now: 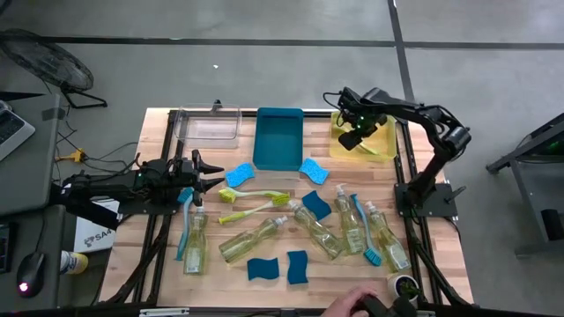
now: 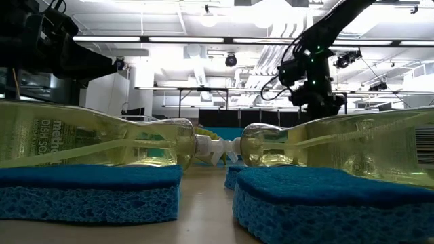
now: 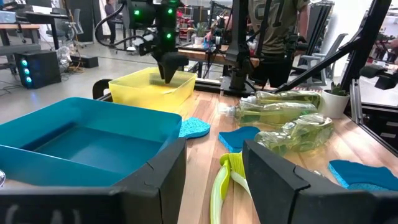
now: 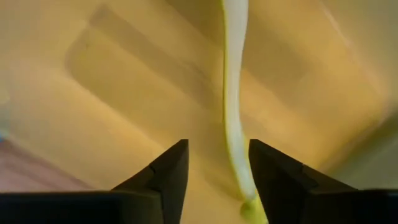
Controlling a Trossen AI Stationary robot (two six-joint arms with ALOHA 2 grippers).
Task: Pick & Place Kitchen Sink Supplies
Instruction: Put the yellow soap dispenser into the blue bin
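Several clear bottles of yellow-green soap [image 1: 251,238] lie on their sides on the wooden table, with blue sponges [image 1: 262,269], two lime-green brushes [image 1: 251,194] and blue brushes [image 1: 361,231] among them. My left gripper [image 1: 210,173] is open and level near the table's left side. It points over a blue sponge just ahead of its fingers. My right gripper [image 1: 352,136] hangs open over the yellow bin [image 1: 381,132]. A lime-green brush handle [image 4: 233,118] lies on the bin floor below the gap between its fingers.
A clear bin [image 1: 210,126], a teal bin [image 1: 278,138] and the yellow bin stand in a row along the far edge. A person's hand [image 1: 352,305] shows at the near edge beside a small potted plant. People stand beyond the table [image 3: 273,31].
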